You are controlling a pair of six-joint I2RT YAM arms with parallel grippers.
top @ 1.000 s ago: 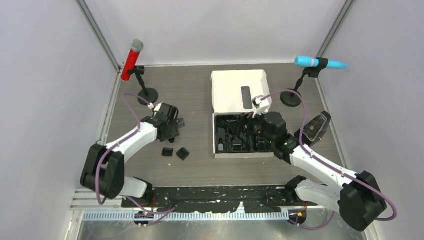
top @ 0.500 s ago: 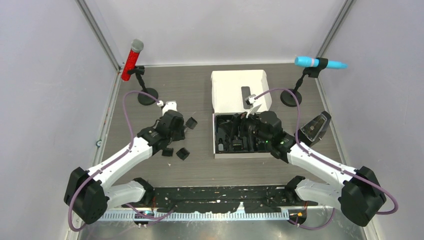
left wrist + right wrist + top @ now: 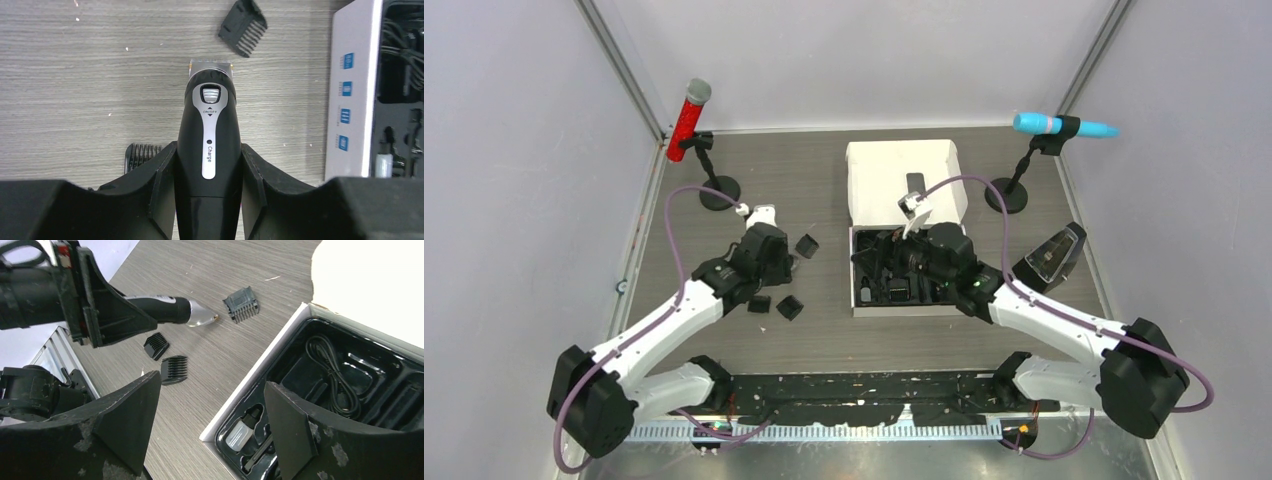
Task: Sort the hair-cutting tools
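Left gripper point(image 3: 207, 160) clamps the glossy black-and-silver clipper point(image 3: 210, 105) over the woodgrain table point(image 3: 75, 75).
Right gripper point(image 3: 212, 382) gapes wide, empty, over the white box point(image 3: 380, 285) with its moulded black tray; three ribbed black plastic combs point(image 3: 174, 369) lie near the clipper.

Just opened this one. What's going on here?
The left pincer is shut on the black-and-silver hair clipper, holding it low over the table with the blade pointing toward the white box. One black comb attachment lies just ahead of the blade, and two more combs lie on the table beside the clipper. The right pincer hangs open and empty over the box's black tray.
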